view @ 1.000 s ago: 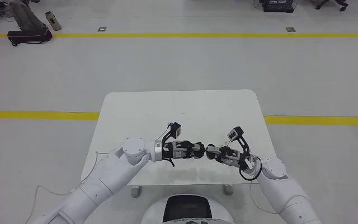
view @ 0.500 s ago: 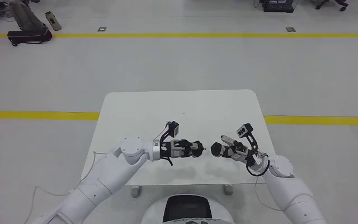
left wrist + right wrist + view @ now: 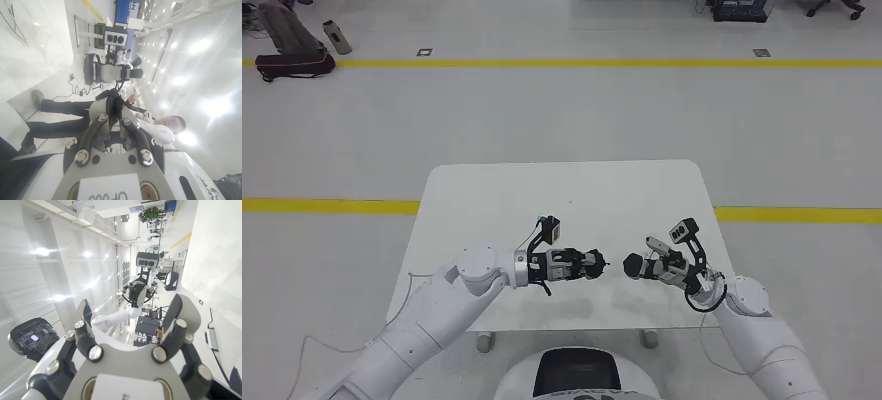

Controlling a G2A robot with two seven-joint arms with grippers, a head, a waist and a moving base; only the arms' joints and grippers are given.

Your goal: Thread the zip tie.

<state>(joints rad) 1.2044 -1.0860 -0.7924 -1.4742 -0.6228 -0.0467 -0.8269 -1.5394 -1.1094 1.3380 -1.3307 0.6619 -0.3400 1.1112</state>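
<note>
**Grippers apart, zip tie with the left**

We see the left gripper [image 3: 113,98] pressed shut on the black zip tie [image 3: 112,93], which pokes out just past its tip. Beyond that, across an open gap, the right gripper [image 3: 131,304] is spread wide with nothing in it. 1 second ago the 2 met tip to tip. We judge the right has let go, so threading needs a fresh grasp or is done.
</note>
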